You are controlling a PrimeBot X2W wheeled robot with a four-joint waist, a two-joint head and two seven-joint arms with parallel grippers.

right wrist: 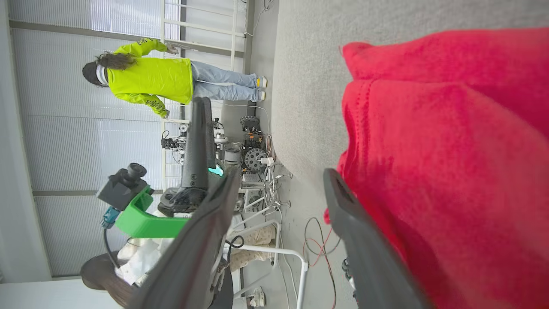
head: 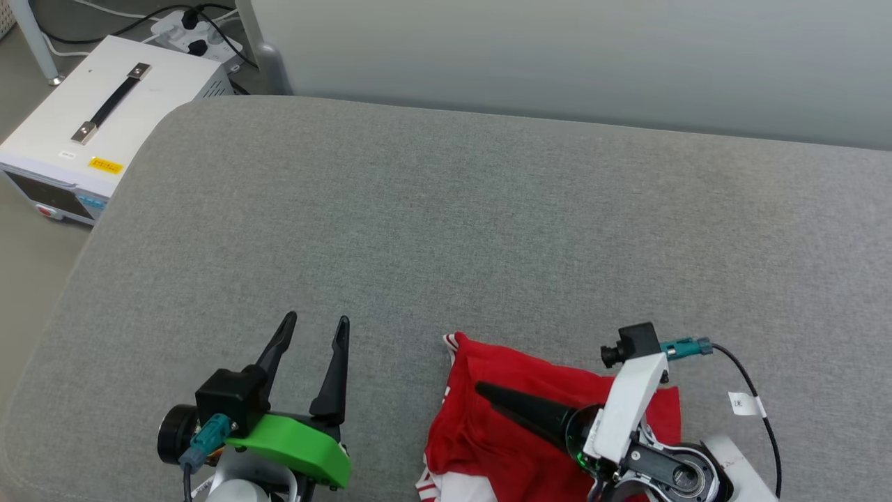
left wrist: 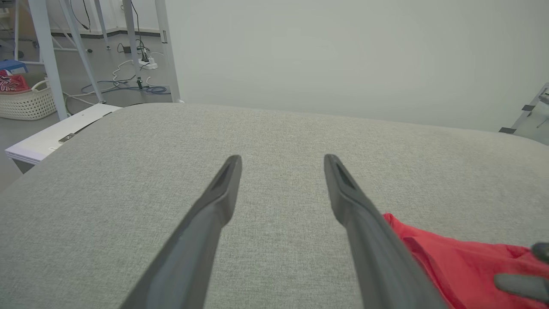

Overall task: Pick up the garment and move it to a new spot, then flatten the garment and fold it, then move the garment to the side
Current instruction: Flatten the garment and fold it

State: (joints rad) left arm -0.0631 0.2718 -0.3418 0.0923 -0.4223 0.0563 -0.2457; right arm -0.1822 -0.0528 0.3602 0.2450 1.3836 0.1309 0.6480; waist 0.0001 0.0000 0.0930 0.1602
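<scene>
The garment (head: 502, 432), red with a bit of striped white trim, lies roughly folded on the grey cushion (head: 446, 230) near its front edge, right of centre. My right gripper (head: 488, 392) is turned on its side over the garment, pointing left. In the right wrist view its fingers stand apart, open (right wrist: 281, 174), with nothing between them and the red cloth (right wrist: 450, 171) against one finger. My left gripper (head: 316, 321) is open over bare cushion left of the garment. The left wrist view shows it spread wide (left wrist: 282, 159), with the red cloth (left wrist: 463, 266) at its lower right.
A white box with a black handle (head: 104, 111) and a power strip (head: 191, 31) sit on the floor left of the cushion. A pale panel (head: 557, 56) rises behind it. A person in a yellow jacket (right wrist: 150, 77) stands far off. A basket (left wrist: 25, 101) is on the floor.
</scene>
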